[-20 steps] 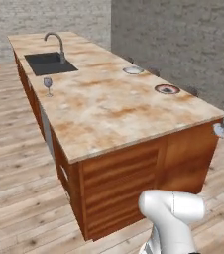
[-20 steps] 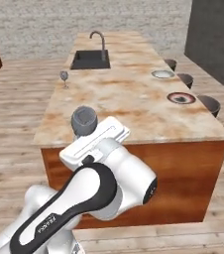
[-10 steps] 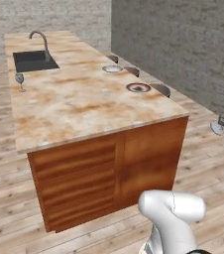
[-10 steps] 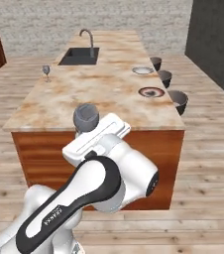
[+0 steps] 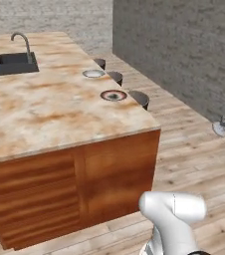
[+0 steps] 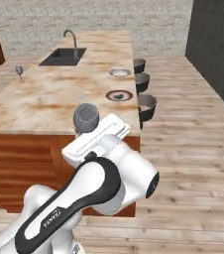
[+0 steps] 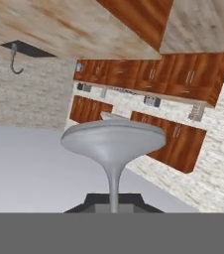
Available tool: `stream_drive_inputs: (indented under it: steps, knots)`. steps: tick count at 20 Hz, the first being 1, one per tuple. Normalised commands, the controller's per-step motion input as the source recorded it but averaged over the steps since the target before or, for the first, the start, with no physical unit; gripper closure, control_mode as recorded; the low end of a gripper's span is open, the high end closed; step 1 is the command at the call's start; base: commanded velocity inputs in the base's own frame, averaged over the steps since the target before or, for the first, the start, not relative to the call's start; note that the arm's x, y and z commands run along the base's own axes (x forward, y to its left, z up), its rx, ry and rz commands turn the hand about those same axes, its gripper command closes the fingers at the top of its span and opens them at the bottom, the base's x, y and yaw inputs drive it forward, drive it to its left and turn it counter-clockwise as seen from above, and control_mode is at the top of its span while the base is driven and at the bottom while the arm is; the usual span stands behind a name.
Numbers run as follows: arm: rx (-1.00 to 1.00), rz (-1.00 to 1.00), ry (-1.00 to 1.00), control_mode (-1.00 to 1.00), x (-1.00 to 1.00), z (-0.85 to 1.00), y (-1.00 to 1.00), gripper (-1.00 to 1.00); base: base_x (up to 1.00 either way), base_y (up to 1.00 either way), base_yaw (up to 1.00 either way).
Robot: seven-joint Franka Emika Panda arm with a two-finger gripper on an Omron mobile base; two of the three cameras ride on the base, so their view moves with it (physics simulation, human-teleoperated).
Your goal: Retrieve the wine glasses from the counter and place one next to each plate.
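My gripper (image 7: 113, 200) is shut on the thin stem of a clear greyish wine glass (image 7: 113, 139), whose bowl stands out beyond the fingertips. This held glass (image 6: 85, 118) hangs in the air in front of the counter's near end, and at the right edge of the left base view the same glass (image 5: 219, 128) is level with the counter top. The second wine glass (image 6: 19, 71) stands upright on the counter (image 6: 49, 99) at its far left edge. The patterned plate (image 6: 119, 95) and the plain pale plate (image 6: 119, 72) lie along the counter's right edge.
A sink with a curved tap (image 6: 63, 56) is set into the far end of the counter. Three dark stools (image 6: 146, 105) stand along its right side, beside the plates. Wooden floor (image 6: 193, 149) spreads to the right, up to a dark wall (image 5: 184, 45).
The whole picture has shifted: the base has driven right around the counter's near end, so the plates now sit closer to the middle. The glass stays in the gripper.
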Motion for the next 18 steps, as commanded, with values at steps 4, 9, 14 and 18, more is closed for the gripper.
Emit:
stream_drive_inputs:
  steps: [4, 9, 14, 18]
  knots:
    - [0.0, 0.0, 0.0, 1.0, 0.0, 0.0, 0.0, 1.0, 0.95, -0.89, 0.39]
    - [0.0, 0.0, 0.0, 1.0, 0.0, 0.0, 0.0, 1.0, 0.98, -0.56, 0.52]
    - [0.0, 0.0, 0.0, 1.0, 0.0, 0.0, 0.0, 1.0, 0.39, -0.44, 0.74]
    - [0.0, 0.0, 0.0, 1.0, 0.0, 0.0, 0.0, 1.0, -0.27, -0.53, 0.78]
